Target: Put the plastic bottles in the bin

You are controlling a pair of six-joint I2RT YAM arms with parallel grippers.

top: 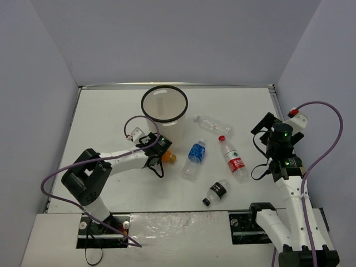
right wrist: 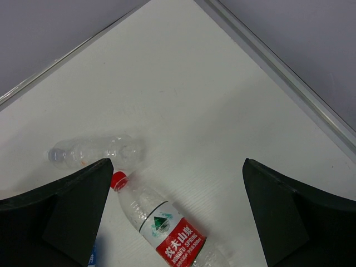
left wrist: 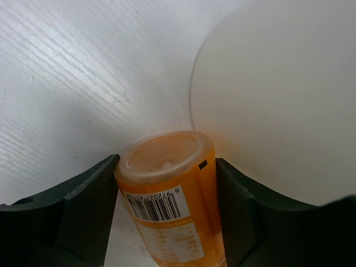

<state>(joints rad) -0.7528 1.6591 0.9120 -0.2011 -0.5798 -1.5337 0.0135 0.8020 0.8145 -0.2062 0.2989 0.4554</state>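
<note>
Left tool point(left wrist: 167, 162) clamped on orange bottle point(left wrist: 167, 194), bin point(left wrist: 278, 100) just ahead-right of it. Right tool point(right wrist: 177, 164) wide open, empty; red-label bottle point(right wrist: 161, 222) beside one finger, clear bottle point(right wrist: 94, 151) just beyond.

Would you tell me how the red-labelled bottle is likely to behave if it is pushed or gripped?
Lying on its side, the red-labelled bottle will probably roll if nudged sideways. It looks clear and seems empty, so it is likely light. Its thin plastic walls may dent under the right fingers.
</note>
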